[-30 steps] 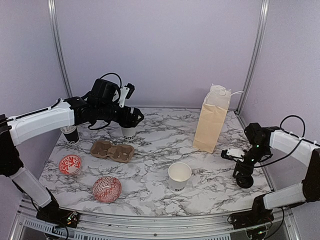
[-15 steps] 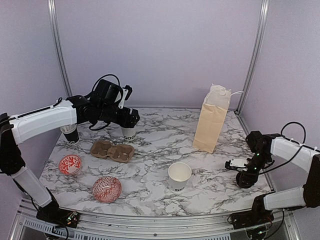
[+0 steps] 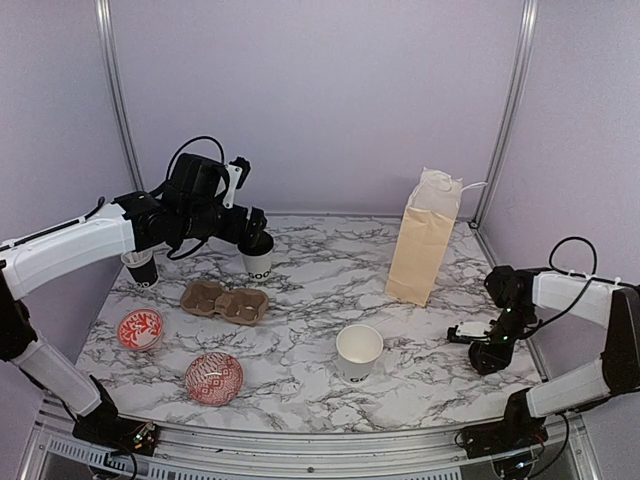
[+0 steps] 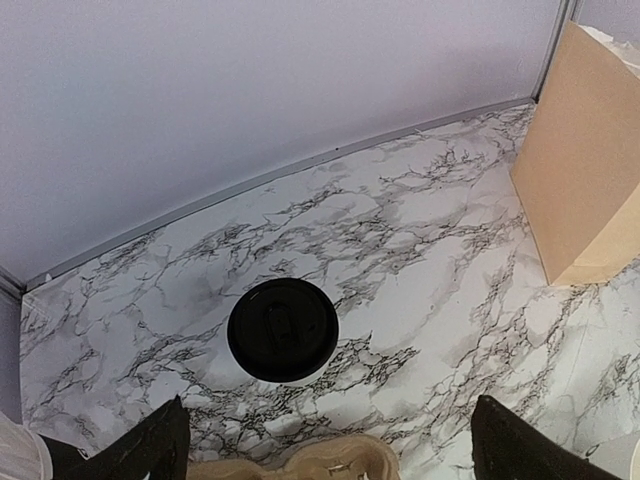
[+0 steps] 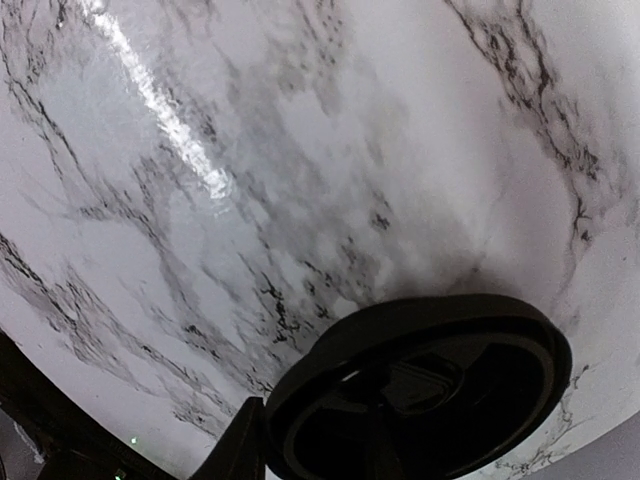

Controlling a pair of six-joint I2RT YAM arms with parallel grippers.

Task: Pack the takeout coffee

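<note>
A white cup with a black lid (image 3: pixel 259 258) stands at the back left, and my left gripper (image 3: pixel 256 238) hangs open just above it. In the left wrist view that lid (image 4: pixel 283 329) lies ahead of the wide-apart fingertips (image 4: pixel 160 440), untouched. The brown two-cup carrier (image 3: pixel 225 301) sits empty in front of it. A second cup (image 3: pixel 141 268) stands at the far left. An unlidded cup (image 3: pixel 359 351) is near the middle. My right gripper (image 3: pixel 486 348) is down at a loose black lid (image 3: pixel 489 360). One finger (image 5: pixel 232 448) touches that lid's rim (image 5: pixel 420 385); the other finger is hidden.
A tall tan paper bag (image 3: pixel 425 248) stands upright at the back right. Two red-and-white patterned bowls (image 3: pixel 140 328) (image 3: pixel 213 377) rest near the front left. Metal frame posts rise at the back corners, and the right table edge is close to the loose lid.
My left arm has drawn left, its gripper still open above the lidded cup. My right arm has dropped down onto the loose lid at the right.
</note>
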